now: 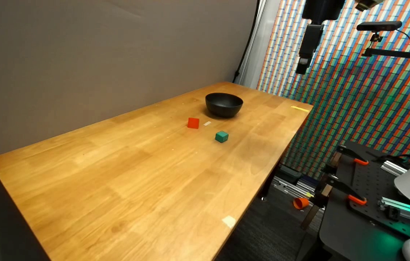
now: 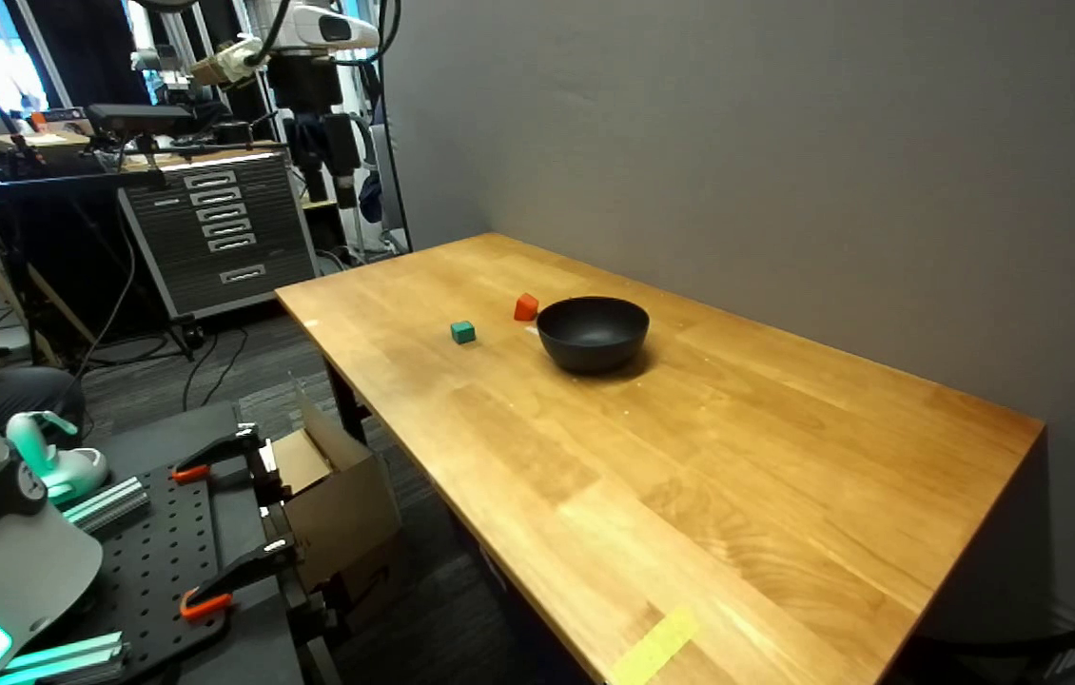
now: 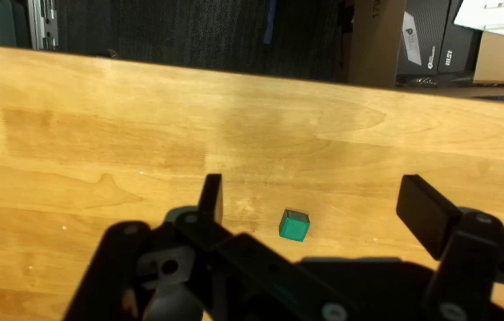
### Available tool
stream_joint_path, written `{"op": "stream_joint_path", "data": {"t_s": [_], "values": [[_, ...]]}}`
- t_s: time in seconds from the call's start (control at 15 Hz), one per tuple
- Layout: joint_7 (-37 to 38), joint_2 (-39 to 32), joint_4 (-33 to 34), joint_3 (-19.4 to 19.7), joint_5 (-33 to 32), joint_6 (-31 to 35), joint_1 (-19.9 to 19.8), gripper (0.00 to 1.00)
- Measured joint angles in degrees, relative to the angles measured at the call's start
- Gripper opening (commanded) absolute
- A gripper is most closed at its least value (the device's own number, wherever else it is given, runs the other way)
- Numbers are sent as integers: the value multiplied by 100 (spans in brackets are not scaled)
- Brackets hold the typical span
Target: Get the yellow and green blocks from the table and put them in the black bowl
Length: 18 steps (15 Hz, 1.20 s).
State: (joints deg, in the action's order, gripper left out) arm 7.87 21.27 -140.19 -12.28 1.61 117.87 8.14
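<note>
The hand (image 3: 312, 198) hangs well above the worktop (image 1: 136, 174), spread wide with nothing in its grasp, presumably leaving room to descend around the green block (image 3: 295, 226), which the wrist view shows within the gap, well beneath. Near that sits the red-orange block (image 1: 193, 123), likely the task's "yellow" one; the black bowl (image 1: 223, 110) stands mouth up near both, touching neither, probably so each carry is short

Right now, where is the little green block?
In an exterior view, the green block sits on the table, left of the red-orange block and the black bowl.
</note>
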Motion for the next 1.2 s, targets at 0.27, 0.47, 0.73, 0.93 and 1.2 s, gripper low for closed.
{"op": "stream_joint_path", "data": {"t_s": [0.27,0.47,0.73,0.93,1.2], "values": [[451,-1167,643,-131,-605,799,-5,100],[797,-2221,1317,-144,-1142,1125,-1,100],[1026,-3575,2233,45,-1513,1321,96,100],[1087,-4442,2874,345,-1518,1362,249,100],[1202,-5264,3507,633,-1354,1360,369,100]]}}
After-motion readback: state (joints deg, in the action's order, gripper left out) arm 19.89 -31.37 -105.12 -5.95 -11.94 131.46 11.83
